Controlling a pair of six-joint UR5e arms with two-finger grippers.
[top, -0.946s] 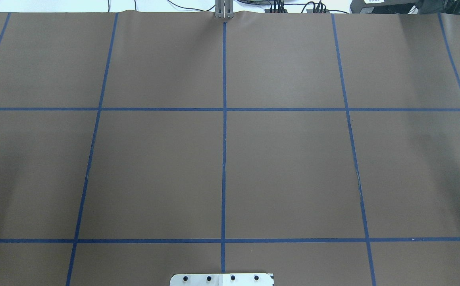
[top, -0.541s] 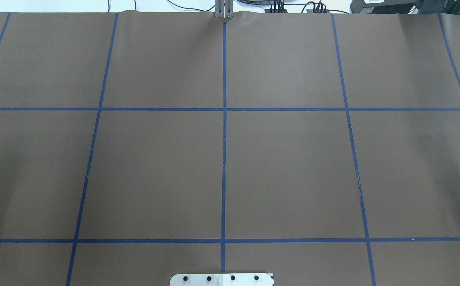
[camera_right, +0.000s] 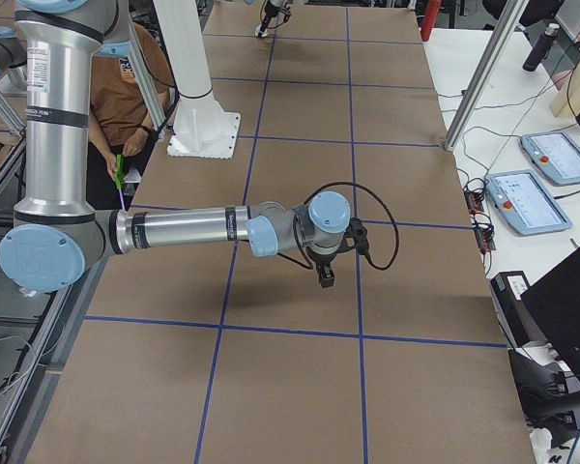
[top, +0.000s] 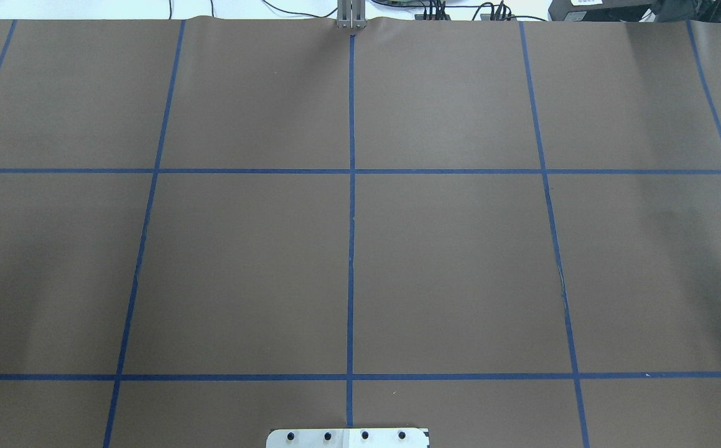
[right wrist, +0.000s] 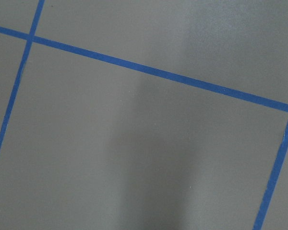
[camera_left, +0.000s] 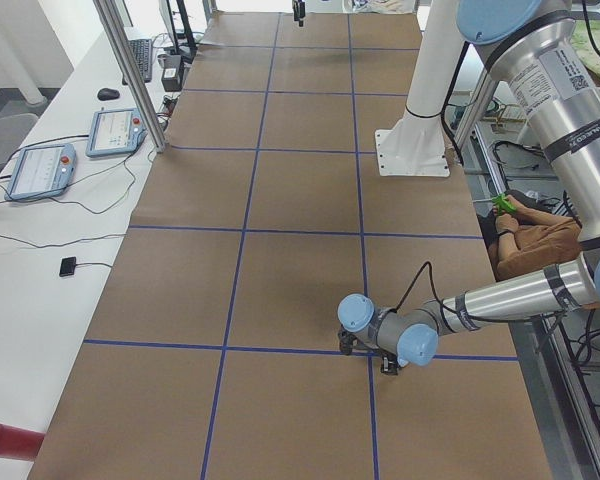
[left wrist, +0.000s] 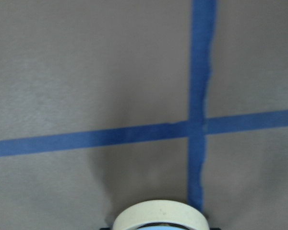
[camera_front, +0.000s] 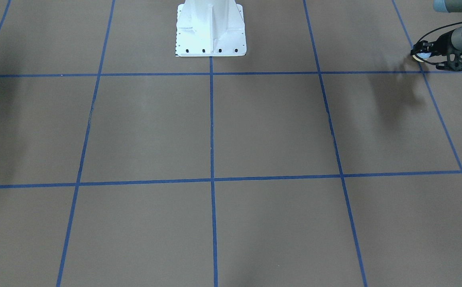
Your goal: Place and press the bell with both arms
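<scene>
The bell (camera_front: 423,56) is light blue with a cream base ring. My left gripper (camera_front: 425,55) is shut on it at the far right of the front-facing view. It holds the bell low over the brown table beside a crossing of blue tape lines. The left wrist view shows only the bell's cream ring (left wrist: 158,216) at the bottom edge, with the tape crossing (left wrist: 197,127) just beyond. My right gripper (camera_right: 326,275) hangs over the table on the near arm in the exterior right view. It is wide open.
The white pedestal (camera_front: 211,28) stands at the robot's edge of the table. Blue tape lines (top: 351,218) divide the brown mat into squares. Two teach pendants (camera_right: 527,198) and cables lie on the white side table. A person (camera_right: 126,87) sits behind the robot.
</scene>
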